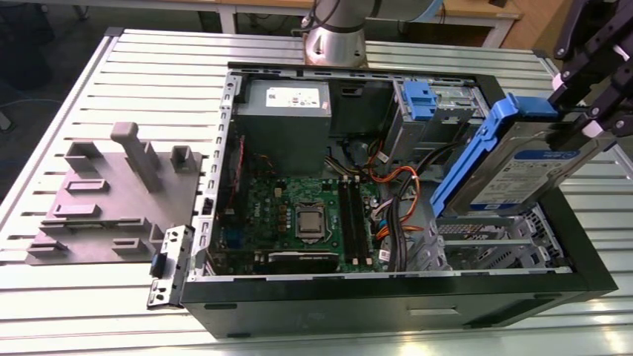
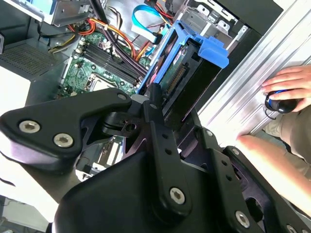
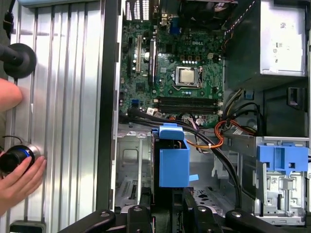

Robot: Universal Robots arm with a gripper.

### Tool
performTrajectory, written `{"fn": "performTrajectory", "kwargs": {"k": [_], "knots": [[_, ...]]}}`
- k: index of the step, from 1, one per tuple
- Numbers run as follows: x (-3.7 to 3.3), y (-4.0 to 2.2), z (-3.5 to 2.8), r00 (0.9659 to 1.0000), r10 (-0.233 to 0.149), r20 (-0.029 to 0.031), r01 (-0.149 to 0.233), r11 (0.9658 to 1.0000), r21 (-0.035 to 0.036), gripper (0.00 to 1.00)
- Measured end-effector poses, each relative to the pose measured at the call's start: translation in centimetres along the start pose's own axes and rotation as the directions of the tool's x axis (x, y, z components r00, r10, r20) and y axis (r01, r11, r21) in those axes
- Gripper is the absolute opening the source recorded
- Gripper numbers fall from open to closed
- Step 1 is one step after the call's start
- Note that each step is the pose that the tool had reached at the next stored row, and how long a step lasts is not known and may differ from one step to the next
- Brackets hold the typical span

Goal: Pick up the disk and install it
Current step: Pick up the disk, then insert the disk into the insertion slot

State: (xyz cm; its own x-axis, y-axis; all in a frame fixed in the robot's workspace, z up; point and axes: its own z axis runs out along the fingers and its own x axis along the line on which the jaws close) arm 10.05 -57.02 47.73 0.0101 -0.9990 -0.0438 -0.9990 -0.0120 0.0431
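Observation:
The disk [image 1: 524,167], silver-grey with a white-and-blue label and blue side rails, hangs tilted above the open computer case [image 1: 396,300], at the exterior view's right. It sits over the metal drive cage [image 1: 494,237]. My gripper [image 1: 583,126] comes in from the upper right and is shut on the disk's raised end. In the second wrist view the black fingers [image 2: 155,114] clamp the disk [image 2: 194,63] from both sides. In the first wrist view the disk's blue rail end [image 3: 173,165] points down toward the cage, with the gripper [image 3: 165,213] just behind it.
Inside the case lie the motherboard [image 1: 307,215], a grey metal box with a white sticker [image 1: 287,111], orange and black cables [image 1: 396,185] and a blue latch on a metal cage [image 1: 420,100]. A grey fixture plate [image 1: 109,193] lies beside the case. A person's hand [image 2: 286,90] rests on the slatted table.

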Motion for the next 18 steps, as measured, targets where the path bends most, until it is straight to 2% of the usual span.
{"fn": "performTrajectory", "kwargs": {"k": [6,18], "knots": [[0.49,-0.14,0.68,1.0000,0.000,0.0002,0.000,1.0000,-0.0004,0.35],[0.99,-1.21,1.36,1.0000,0.000,0.0002,0.000,1.0000,-0.0051,0.35]]}}
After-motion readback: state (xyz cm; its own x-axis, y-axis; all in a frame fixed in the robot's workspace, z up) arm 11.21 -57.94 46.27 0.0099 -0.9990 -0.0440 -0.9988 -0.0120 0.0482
